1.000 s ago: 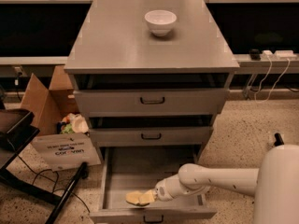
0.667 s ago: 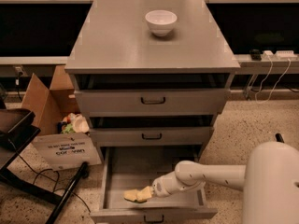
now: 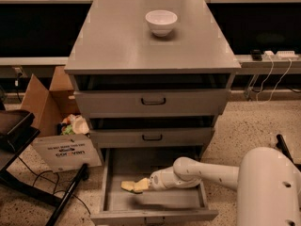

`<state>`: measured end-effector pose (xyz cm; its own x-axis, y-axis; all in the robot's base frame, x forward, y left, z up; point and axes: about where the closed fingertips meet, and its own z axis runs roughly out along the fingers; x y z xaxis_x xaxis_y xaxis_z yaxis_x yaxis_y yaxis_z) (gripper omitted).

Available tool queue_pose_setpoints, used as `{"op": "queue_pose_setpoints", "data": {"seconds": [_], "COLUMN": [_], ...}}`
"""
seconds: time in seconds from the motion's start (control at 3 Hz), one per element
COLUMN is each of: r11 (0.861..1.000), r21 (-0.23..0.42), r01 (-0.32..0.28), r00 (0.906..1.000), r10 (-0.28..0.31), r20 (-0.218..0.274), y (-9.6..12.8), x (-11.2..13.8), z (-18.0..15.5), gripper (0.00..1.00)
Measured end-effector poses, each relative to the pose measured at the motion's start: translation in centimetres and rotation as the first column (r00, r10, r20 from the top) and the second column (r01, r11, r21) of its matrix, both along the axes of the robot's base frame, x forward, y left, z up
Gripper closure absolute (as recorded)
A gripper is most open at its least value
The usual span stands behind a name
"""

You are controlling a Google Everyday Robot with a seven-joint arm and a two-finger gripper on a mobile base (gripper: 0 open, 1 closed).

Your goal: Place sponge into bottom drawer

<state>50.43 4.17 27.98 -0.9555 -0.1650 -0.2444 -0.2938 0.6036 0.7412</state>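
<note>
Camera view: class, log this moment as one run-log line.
gripper: inside bottom drawer | sponge: at gripper tip, left half | bottom drawer: open | white bowl: on cabinet top

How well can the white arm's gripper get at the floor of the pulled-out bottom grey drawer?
Probably yes: the bottom grey metal drawer sits open, and the gripper, shut on the pale yellow foam sponge, hangs inside it with bare floor below.

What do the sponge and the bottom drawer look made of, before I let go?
The sponge: pale yellow soft foam, matte, edges wavy and pinched at the gripper, which holds it inside the drawer. The bottom drawer: probably painted metal, grey, smooth, thin flat walls with a faint sheen.
</note>
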Motion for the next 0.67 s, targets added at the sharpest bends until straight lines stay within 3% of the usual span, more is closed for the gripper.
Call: {"op": "queue_pose_setpoints", "data": {"seconds": [0.67], "r11": [1.000], "r21": [0.000], "r01": [0.002], "r00": [1.0000], "r10": [-0.002], "r20": [0.002], "y": [-0.01], "x": [0.17], "z": [0.00], "gripper": [0.42]}}
